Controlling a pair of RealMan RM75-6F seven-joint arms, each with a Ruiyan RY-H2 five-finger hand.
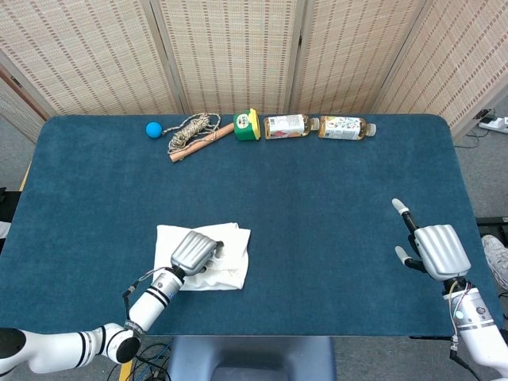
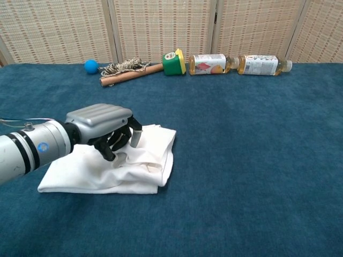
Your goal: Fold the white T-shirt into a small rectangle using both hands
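Here, nearest me, my left robot hand [image 2: 102, 126] rests on the white T-shirt [image 2: 140, 160], fingers curled down into the cloth as if to pinch a fold. From these views I cannot tell whether fabric is truly caught between them or only pressed flat. The shirt lies at the near left of the desk [image 1: 317, 182], already gathered into a rough, lumpy rectangle with loose creases along its right edge; I judge the hand sits there to pin or lift that upper layer for one more fold or a tidying pass.

My right robot hand [image 1: 432, 250] hangs well apart at the near right edge, holding nothing, one finger pointing up the desk and the rest loosely spread. It is parked clear of the cloth, I judge, until the fold needs a second grip.

The desk is covered in deep blue carpet-like fabric, whose nap should keep the shirt from sliding. Along the far edge, well clear of the work, sit a small blue ball [image 1: 153, 129], a coil of rope on a wooden stick [image 1: 194, 135], a green and yellow container [image 1: 248, 125] and two plastic bottles [image 1: 317, 126] lying on their sides. Behind stands a woven folding screen [image 1: 238, 48].
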